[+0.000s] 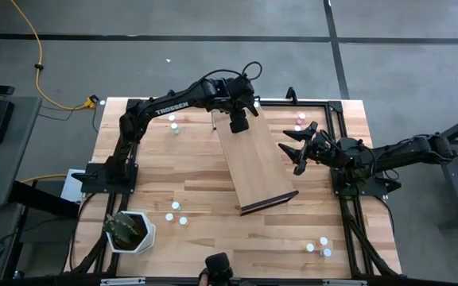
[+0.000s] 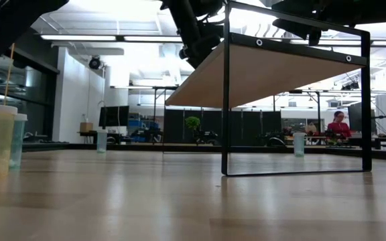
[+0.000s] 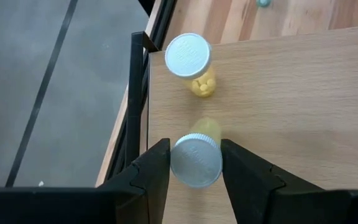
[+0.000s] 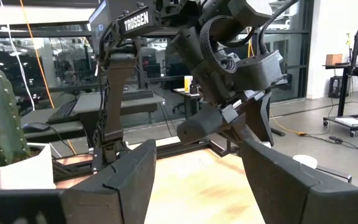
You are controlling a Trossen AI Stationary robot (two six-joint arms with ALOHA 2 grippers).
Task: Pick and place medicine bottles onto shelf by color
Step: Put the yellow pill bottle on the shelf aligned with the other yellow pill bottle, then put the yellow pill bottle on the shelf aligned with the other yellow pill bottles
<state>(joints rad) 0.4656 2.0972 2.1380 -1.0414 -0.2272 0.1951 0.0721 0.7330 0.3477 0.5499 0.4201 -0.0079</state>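
Butcher-block table (image 1: 213, 238) carries the tilted shelf (image 1: 253, 159) at its centre, with grey floor around it.

1. Left gripper (image 3: 196, 177): positioned over the far end of the shelf, near its dark frame edge. Jaws are narrow and clamp a yellow bottle (image 3: 197, 155) just under its white cap; the bottle stands on the board.
2. Second yellow bottle (image 3: 191, 62): stands on the shelf just beyond the held one, apart from it, pills visible inside.
3. Right gripper (image 1: 296, 149): hovers beside the shelf's right edge, jaws wide, holding nothing.
4. Loose bottles (image 1: 176, 216): lie in small groups near the table corners.
5. White pot with cactus (image 1: 130, 230): stands at the near left.
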